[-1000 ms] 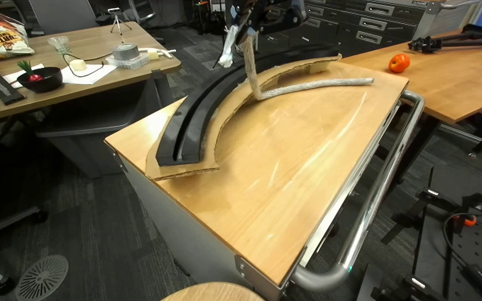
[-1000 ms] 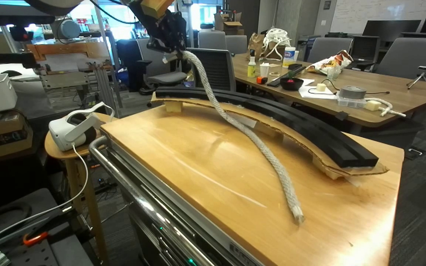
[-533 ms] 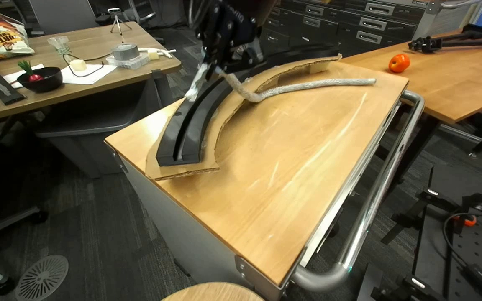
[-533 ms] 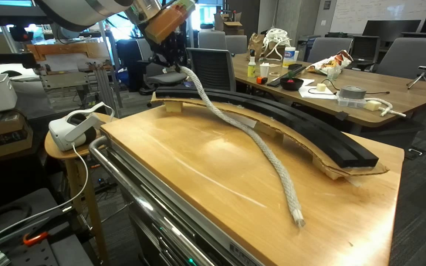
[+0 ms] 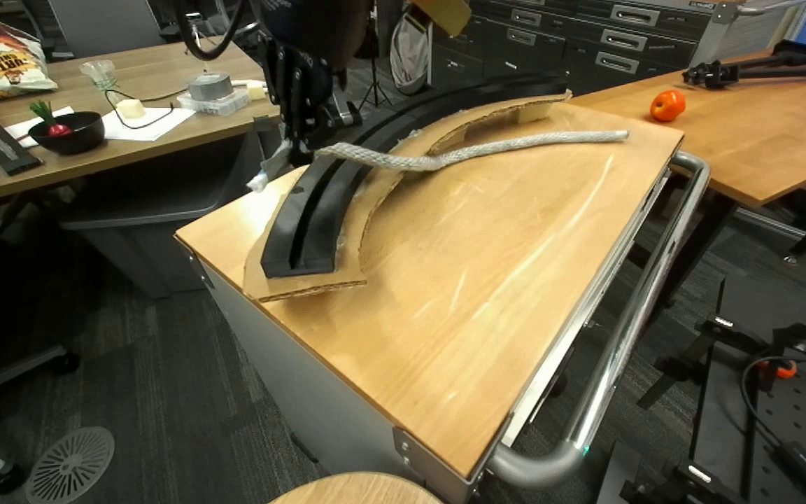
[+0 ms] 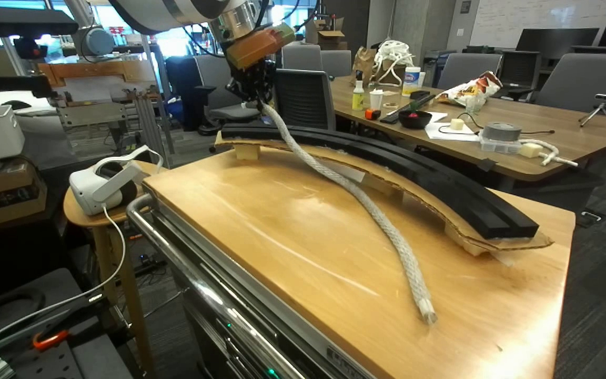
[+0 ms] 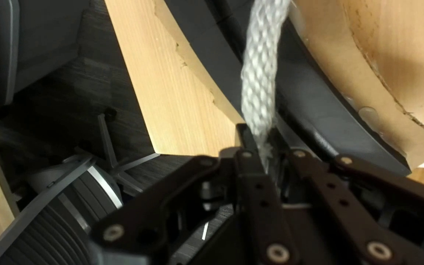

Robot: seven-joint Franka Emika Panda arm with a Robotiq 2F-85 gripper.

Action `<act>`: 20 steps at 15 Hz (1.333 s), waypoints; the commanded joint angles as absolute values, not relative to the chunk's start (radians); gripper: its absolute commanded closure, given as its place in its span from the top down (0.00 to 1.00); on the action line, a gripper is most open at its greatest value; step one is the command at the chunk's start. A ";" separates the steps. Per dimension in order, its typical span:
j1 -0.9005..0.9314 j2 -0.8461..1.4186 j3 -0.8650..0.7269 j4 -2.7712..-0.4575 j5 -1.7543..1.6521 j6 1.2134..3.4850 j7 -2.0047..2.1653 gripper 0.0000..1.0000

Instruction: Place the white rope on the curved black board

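The white rope is pinched near one end by my gripper, shut on it. A pale end piece sticks out past the fingertips in that exterior view. From the gripper the cord passes over the curved black board and its cardboard base, then lies on the tan tabletop to its free end. In the wrist view the rope slants above the grooved board between the fingers; whether they touch there I cannot tell. An exterior view has the gripper above and behind the board's far end.
Small blocks raise the cardboard base off the tabletop. A shiny metal rail runs along one table edge. A neighbouring table carries a black bowl, tape and other items. A stool with a white headset stands nearby.
My gripper has come down and swung across to the board's outer side, carrying the held rope end. The rope's raised stretch now lies lower across the board. Its free end has barely shifted.
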State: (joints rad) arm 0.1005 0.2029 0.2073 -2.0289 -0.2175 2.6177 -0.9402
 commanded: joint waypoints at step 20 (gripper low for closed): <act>0.146 0.527 0.230 -1.472 -0.070 1.920 -1.313 0.13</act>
